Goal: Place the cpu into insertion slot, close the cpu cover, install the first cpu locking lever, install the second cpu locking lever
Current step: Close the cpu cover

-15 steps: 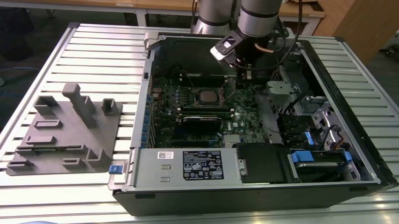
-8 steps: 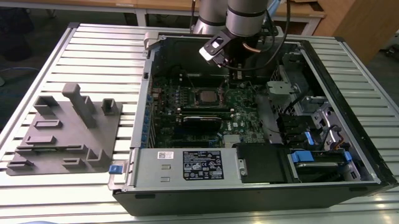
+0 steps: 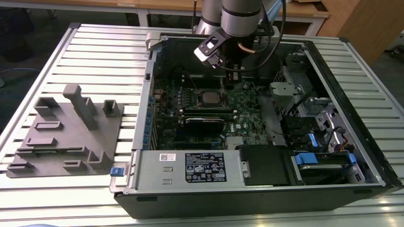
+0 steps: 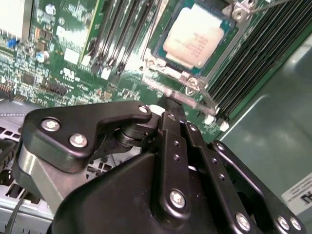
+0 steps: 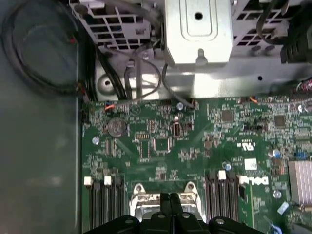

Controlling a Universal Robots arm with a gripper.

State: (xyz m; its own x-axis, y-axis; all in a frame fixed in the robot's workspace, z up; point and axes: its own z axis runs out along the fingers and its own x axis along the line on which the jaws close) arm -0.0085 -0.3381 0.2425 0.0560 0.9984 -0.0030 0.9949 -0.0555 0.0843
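Holders of grey plastic (image 3: 63, 132) lie on the surface (image 3: 94, 47) at the exterior view's left, close beside the open computer case (image 3: 252, 198). Further right, on the green circuit board (image 3: 246, 118), the cpu (image 3: 210, 98) lies flat in the insertion slot (image 4: 229, 41), so the first step looks done. In the second wrist view its pale metal top (image 4: 195, 39) is bare to the edges, so I judge that the cpu cover (image 5: 141, 195) is not yet down on it. The silver frame sits at the socket's near side. The hand (image 5: 170, 197) has its fingers drawn together with their tips right at that frame. They do not pinch its edge, but whether they press on it I cannot tell. A thin metal rod (image 4: 265, 6) stands clear at the socket's far corner, so neither locking lever seems latched. Cover and both levers remain.
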